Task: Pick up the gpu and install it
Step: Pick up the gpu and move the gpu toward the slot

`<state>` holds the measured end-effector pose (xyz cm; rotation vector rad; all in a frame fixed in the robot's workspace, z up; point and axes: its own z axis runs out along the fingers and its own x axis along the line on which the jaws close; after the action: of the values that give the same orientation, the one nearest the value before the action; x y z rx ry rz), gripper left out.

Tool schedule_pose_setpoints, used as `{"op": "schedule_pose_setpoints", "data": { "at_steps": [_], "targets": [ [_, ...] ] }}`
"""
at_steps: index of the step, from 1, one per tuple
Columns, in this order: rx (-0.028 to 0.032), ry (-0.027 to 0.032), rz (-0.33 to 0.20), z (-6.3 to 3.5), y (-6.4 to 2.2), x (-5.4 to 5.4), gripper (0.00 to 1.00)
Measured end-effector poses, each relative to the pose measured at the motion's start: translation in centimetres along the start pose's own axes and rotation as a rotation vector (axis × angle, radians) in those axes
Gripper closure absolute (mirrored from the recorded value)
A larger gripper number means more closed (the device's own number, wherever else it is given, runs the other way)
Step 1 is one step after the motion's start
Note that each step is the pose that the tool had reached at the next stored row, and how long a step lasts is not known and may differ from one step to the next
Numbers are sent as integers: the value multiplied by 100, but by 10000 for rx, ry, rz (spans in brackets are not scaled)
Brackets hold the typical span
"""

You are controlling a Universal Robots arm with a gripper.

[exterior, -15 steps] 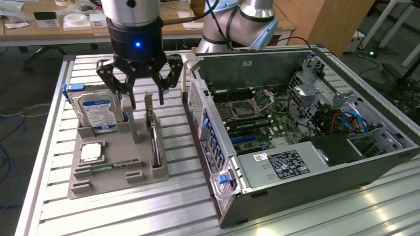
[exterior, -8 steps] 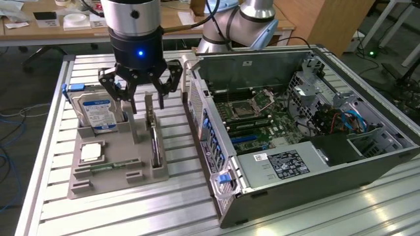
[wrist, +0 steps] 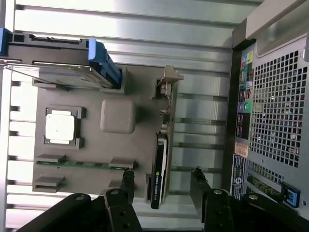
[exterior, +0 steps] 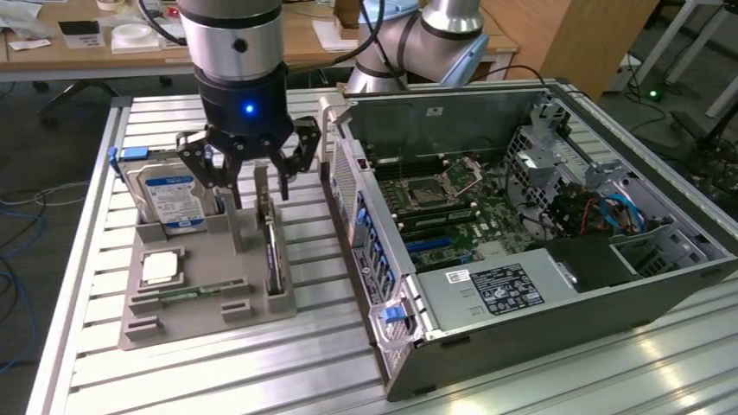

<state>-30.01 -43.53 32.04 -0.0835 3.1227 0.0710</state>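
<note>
The gpu (exterior: 271,251) stands on its long edge in a slot of the grey holder tray (exterior: 207,316). It is a thin green card with a black heatsink. From the wrist I look down on the gpu (wrist: 161,145), with its silver bracket (wrist: 169,79) at the far end. My gripper (exterior: 259,192) hangs straight above the card and is open. In the wrist view the gripper (wrist: 162,181) straddles the heatsink end, with one of its two black fingers (wrist: 128,181) on each side of the card. Neither finger touches it.
The tray also holds a silver hard drive (exterior: 171,199) with a blue label, a square processor (exterior: 159,266) and a narrow memory stick (exterior: 190,292). An open computer case (exterior: 519,216) lies on the slatted aluminium table at the exterior view's right, with its motherboard (exterior: 450,207) exposed.
</note>
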Motion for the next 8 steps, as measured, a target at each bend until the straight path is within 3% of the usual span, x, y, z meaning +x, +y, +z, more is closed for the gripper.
{"op": "schedule_pose_setpoints", "data": {
  "at_steps": [8],
  "targets": [
    [1,-3,77,146,-8,3,41]
  ]
}}
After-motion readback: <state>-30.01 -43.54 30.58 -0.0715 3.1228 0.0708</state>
